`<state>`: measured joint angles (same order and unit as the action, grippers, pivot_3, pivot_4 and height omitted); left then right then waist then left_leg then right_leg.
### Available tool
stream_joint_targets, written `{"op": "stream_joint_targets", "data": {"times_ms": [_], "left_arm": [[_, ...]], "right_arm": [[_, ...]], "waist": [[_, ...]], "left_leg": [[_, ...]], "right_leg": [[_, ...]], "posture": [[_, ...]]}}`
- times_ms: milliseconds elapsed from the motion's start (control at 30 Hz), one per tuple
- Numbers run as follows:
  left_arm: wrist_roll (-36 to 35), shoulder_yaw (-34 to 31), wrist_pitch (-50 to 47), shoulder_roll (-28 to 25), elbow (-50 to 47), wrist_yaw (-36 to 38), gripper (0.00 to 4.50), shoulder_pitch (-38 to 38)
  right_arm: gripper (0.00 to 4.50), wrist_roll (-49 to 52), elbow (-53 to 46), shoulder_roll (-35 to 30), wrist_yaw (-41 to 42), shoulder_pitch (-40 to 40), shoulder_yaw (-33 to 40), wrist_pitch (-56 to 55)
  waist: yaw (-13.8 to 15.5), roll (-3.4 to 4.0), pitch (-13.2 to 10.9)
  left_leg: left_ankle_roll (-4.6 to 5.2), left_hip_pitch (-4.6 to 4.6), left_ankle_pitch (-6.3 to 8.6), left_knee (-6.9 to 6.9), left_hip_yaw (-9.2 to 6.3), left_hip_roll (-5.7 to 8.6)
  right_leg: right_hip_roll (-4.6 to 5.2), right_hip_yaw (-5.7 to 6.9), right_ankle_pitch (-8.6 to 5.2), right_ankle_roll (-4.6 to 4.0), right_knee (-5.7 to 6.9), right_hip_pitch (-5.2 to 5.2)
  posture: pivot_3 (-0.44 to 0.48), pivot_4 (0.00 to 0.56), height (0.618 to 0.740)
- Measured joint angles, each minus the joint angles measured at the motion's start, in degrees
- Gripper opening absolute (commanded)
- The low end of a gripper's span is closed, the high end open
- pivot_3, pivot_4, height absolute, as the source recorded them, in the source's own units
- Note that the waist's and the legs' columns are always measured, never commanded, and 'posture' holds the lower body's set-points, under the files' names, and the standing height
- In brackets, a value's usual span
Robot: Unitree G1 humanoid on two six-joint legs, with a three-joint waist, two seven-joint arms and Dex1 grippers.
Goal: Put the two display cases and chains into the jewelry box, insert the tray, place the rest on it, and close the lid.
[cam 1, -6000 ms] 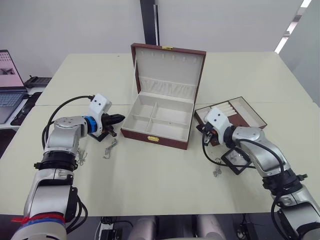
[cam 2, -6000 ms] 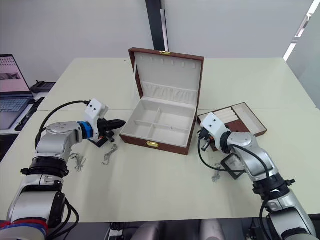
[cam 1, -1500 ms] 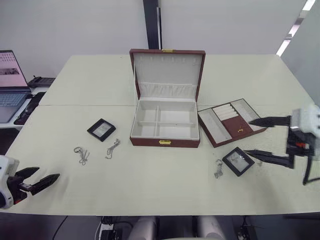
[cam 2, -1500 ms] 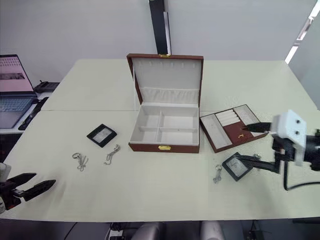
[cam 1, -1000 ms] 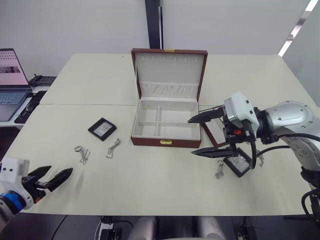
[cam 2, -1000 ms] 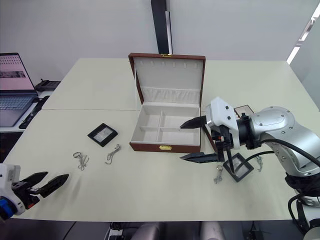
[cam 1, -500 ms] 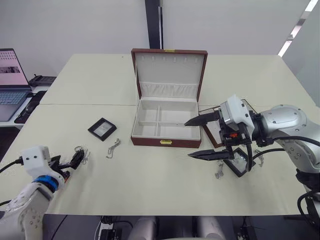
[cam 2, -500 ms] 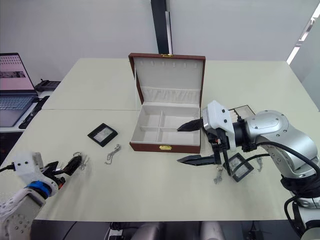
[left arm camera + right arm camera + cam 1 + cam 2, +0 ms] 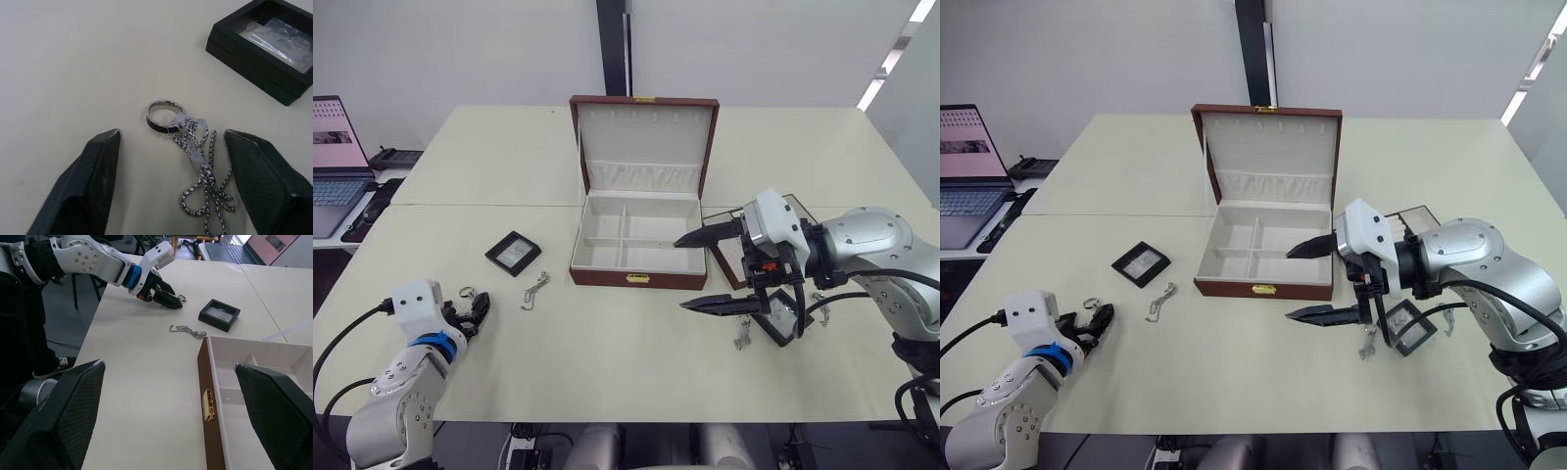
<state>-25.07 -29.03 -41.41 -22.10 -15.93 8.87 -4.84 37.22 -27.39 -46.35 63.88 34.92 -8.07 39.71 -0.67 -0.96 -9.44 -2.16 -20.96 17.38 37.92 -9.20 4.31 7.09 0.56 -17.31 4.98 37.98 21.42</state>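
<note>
- The left hand [image 9: 168, 161] is now sitting low over the worktop [image 9: 607, 343] with its fingers spread wide on either side of a silver ring-and-chain piece [image 9: 188, 147]; half a second ago it was only arriving beside it, and a second ago it was well back at the near left edge.
- Nothing is gripped yet: the ring and its tangled chain are lying flat between the open fingers, touching neither.
- The right hand [image 9: 1317, 279] is hanging wide open and empty just in front of the jewelry box [image 9: 636, 245], over its front right corner; it is holding much the same place as half a second ago.
- The jewelry box is standing open with the lid [image 9: 643, 137] upright, all four cream compartments bare.
- One display case [image 9: 513, 253] is lying left of the box, with a second chain [image 9: 535, 290] just beside it; the other display case [image 9: 1407, 325] is lying right of the box, partly behind the right arm, a small silver trinket [image 9: 1365, 343] next to it.
- The tray [image 9: 1410, 220] is lying to the right of the box, largely hidden by the right arm.
- Judgement: no item is loaded yet; the left hand appears set to pinch the chain, so the task is at its opening step.
</note>
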Motion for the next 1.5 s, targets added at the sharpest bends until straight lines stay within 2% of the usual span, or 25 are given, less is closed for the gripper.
{"op": "stream_joint_targets", "data": {"times_ms": [200, 267, 567, 767, 900, 1033, 1167, 1333, 1500], "left_arm": [[-0.2, -0.1, -0.4, 0.8, 0.1, 0.1, 0.51, 0.8], [-0.4, -0.1, -0.4, 1.0, 0.2, 0.4, 0.01, 0.9], [-0.3, 0.0, 2.9, 0.5, 0.8, 3.0, 0.01, -0.3], [-0.6, 2.3, 5.9, -6.3, -2.0, 11.1, 0.01, -0.9], [-3.0, 3.9, 6.5, -11.3, -4.5, 17.5, 0.01, 2.7], [-8.3, 7.3, 2.6, -16.4, -6.9, 23.4, 0.01, 11.4], [-12.3, 11.4, -2.9, -19.2, -5.8, 26.3, 0.01, 22.2], [-13.4, 18.9, -7.7, -19.1, -0.9, 28.3, 0.01, 34.5], [-9.4, 26.9, -8.5, -16.1, 8.5, 28.5, 0.01, 44.7]], "right_arm": [[4.50, 0.0, 0.0, 0.0, 0.0, 0.0, 0.0, 0.0], [4.50, 0.0, 0.0, 0.1, 0.0, 0.1, 0.0, 0.0], [4.50, -0.1, 0.0, 0.2, -0.3, 0.0, 0.0, -0.1], [4.50, -2.0, -0.2, 0.3, -1.3, -0.6, -0.1, -1.0], [4.50, -2.9, -0.7, 0.2, -2.4, -1.9, -0.1, -1.1], [4.50, -3.8, -1.9, 0.2, -3.9, -2.8, -0.1, -1.0], [4.50, -4.9, -2.1, 0.4, -6.4, -3.0, 0.0, -0.4], [4.50, -6.8, -2.2, 1.9, -10.3, -2.9, -0.1, 1.1], [4.50, -8.4, -3.5, 2.0, -13.9, -3.0, -1.4, 3.7]], "waist": [[0.6, 0.01, 0.0], [0.6, 0.01, 0.0], [0.6, 0.00, 0.0], [0.6, -0.03, 0.0], [0.6, -0.02, 0.0], [0.6, -0.03, -0.1], [0.5, -0.04, -0.1], [0.2, -0.07, -0.1], [0.2, -0.17, -0.2]], "left_leg": [[0.00, 0.00, 0.00, 0.00, 0.00, 0.01], [0.00, 0.00, 0.00, 0.00, 0.00, 0.01], [-0.01, -0.01, 0.00, -0.01, -0.01, 0.00], [-0.01, -0.04, 0.01, -0.02, -0.03, -0.01], [-0.01, -0.06, 0.01, -0.03, -0.05, -0.01], [-0.01, -0.09, 0.00, -0.02, -0.04, 0.00], [-0.01, -0.08, 0.00, -0.02, -0.04, 0.03], [-0.01, -0.10, 0.00, -0.04, 0.00, 0.08], [-0.03, -0.22, -0.01, 0.01, -0.01, 0.10]], "right_leg": [[0.01, 0.00, 0.00, 0.00, -0.01, -0.01], [0.01, 0.01, 0.00, 0.01, -0.01, -0.01], [0.00, 0.01, 0.00, 0.00, -0.04, 0.00], [-0.01, 0.03, 0.00, 0.00, -0.06, 0.02], [-0.01, 0.04, 0.00, 0.00, -0.07, 0.01], [-0.02, 0.04, 0.00, 0.01, -0.06, 0.04], [-0.05, 0.05, 0.00, 0.01, -0.04, 0.04], [-0.07, 0.03, 0.00, 0.01, -0.06, 0.09], [-0.08, 0.03, 0.01, 0.02, -0.03, 0.23]], "posture": [[0.000, 0.150, 0.740], [0.000, 0.150, 0.740], [0.000, 0.150, 0.740], [0.000, 0.150, 0.740], [0.000, 0.150, 0.740], [0.000, 0.150, 0.740], [0.000, 0.150, 0.740], [0.000, 0.150, 0.740], [0.000, 0.150, 0.740]]}}
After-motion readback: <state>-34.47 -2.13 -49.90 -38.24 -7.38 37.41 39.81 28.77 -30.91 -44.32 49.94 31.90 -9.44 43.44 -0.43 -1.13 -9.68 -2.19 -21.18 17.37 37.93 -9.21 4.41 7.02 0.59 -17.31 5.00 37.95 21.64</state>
